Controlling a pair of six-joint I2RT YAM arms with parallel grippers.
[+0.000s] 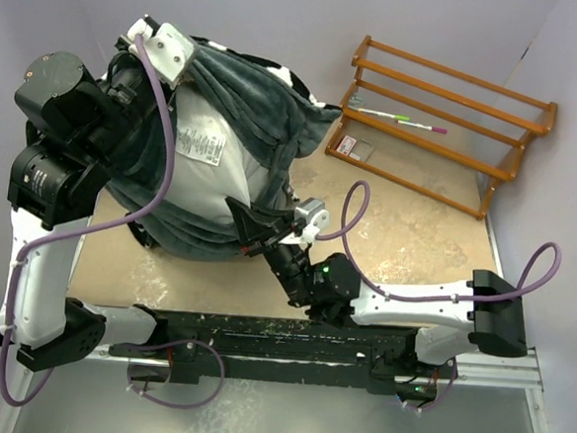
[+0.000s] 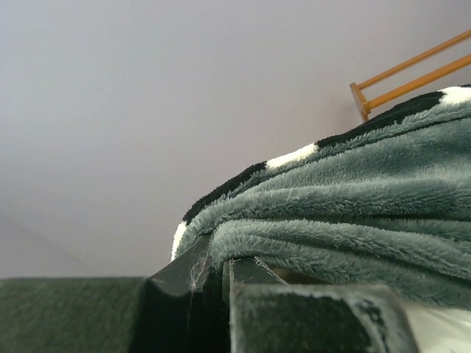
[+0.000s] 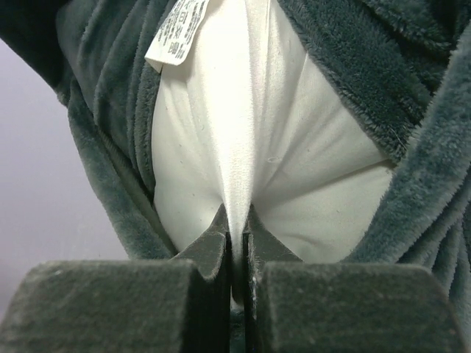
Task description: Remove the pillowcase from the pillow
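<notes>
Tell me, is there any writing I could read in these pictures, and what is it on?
Sewn-in tag on the white pillow: printed lines, too blurred to read.
Small packet on the wooden rack: reddish label, too small to read.
No other text shows.

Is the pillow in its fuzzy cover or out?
Halfway out. The white pillow bulges from the opening of the grey pillowcase, where the right hand pinches it; the pillowcase wraps the rest.
</notes>
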